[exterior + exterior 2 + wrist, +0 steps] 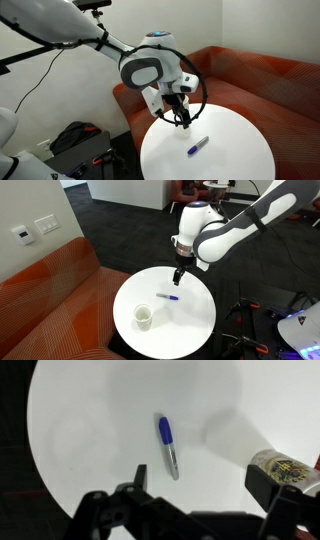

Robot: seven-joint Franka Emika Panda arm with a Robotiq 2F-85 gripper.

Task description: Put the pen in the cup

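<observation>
The blue pen (167,446) lies flat on the round white table (90,420), with its blue cap end towards me and its grey barrel away from me. It shows in both exterior views (197,146) (169,297). The white paper cup (143,316) stands upright on the table, apart from the pen. In the wrist view its printed side and part of its rim (283,467) show at the right edge, partly behind a finger. My gripper (200,485) is open and empty. It hovers above the table near the pen (180,112) (178,277). The cup shows partly behind the gripper in the exterior view that looks towards the sofa.
An orange-red sofa (250,75) (50,290) curves closely round the table. A dark bag (75,140) lies on the floor beside the table. The table (190,330) is small, with its edge close on every side.
</observation>
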